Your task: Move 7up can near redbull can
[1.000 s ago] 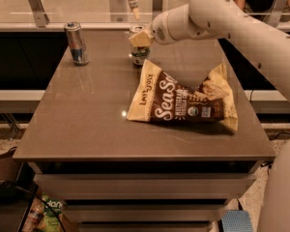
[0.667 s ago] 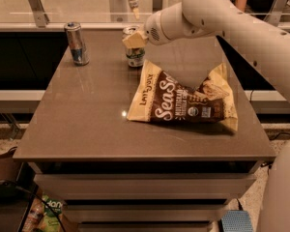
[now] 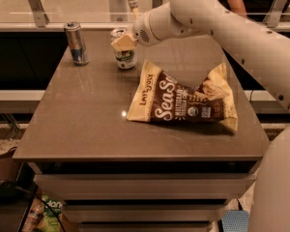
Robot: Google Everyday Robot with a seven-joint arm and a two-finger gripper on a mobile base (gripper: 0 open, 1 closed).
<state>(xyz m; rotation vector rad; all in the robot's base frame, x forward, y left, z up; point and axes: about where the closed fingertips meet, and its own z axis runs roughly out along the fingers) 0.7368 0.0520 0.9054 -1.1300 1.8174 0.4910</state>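
Observation:
The 7up can (image 3: 125, 56), short with a white and green label and a silver top, stands at the back of the table, left of centre. My gripper (image 3: 123, 41) reaches in from the right and is shut on the can's upper part; its tan fingers (image 3: 122, 43) hide part of the rim. The redbull can (image 3: 76, 43), tall, slim, silver and blue, stands upright near the table's back left corner, about one can's height to the left of the 7up can. I cannot tell whether the 7up can touches the table.
A brown and tan chips bag (image 3: 183, 100) lies on the right half of the dark table (image 3: 87, 124). My white arm (image 3: 222, 28) crosses above the bag. A glass rail runs behind the table, and a person stands at the back right.
My gripper has moved left with the 7up can in it, toward the redbull can. The redbull can and the chips bag have not moved.

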